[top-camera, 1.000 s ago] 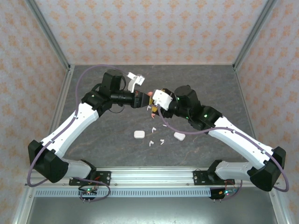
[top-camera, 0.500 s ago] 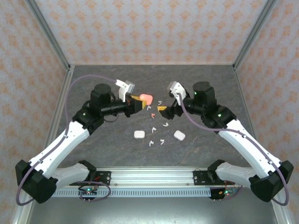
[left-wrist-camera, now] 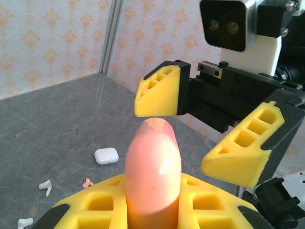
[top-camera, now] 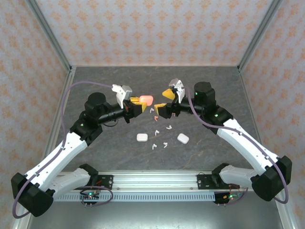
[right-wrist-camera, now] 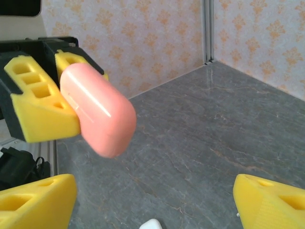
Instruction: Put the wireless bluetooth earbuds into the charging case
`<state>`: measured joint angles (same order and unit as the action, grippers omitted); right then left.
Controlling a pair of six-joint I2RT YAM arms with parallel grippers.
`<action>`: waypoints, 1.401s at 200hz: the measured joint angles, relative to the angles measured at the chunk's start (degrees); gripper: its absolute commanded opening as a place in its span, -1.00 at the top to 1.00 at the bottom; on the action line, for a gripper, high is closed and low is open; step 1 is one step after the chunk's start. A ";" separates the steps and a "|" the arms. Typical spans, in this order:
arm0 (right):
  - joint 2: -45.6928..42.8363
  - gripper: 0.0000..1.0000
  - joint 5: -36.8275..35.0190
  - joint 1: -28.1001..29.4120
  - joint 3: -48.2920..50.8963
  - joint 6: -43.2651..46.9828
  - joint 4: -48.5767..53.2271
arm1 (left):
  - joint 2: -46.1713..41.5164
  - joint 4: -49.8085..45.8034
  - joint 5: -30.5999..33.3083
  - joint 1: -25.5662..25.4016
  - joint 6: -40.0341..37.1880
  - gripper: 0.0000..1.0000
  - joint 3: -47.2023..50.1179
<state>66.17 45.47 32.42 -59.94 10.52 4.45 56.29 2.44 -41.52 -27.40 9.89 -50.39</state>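
**Me:** My left pincer is clamped on one end of a pink case. The rest of the case sticks out rightward, held up off the table.

**You:** And the other?

**Me:** My right pincer gapes wide with nothing in it. It faces the case from just to its right, near the middle of the overhead frame.

**You:** Where are the earbuds?

**Me:** The earbuds lie scattered on the grey surface just below both pincers. Most are white and two are pinkish. Two white cases sit among them, one lower left and one lower right.
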 measured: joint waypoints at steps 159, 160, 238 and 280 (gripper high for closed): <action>5.79 -0.55 -2.40 -0.13 -8.50 -0.70 -0.37 | 0.11 0.22 -0.11 -1.49 -5.35 1.00 0.57; 5.81 -0.55 -2.43 -0.13 -8.55 -0.70 -0.37 | 0.09 0.26 -0.11 -1.53 -5.44 1.00 0.59; 4.42 -0.53 -4.35 -1.03 -9.73 -3.08 3.43 | -3.98 2.78 2.43 -3.06 -11.56 1.00 6.38; 0.70 -0.43 -7.13 -4.55 -9.66 -6.95 6.84 | -7.28 3.48 4.22 -3.06 -13.27 1.00 9.40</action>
<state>66.87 38.35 27.88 -69.60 3.57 11.29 49.01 5.91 -37.30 -30.46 -3.38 -40.99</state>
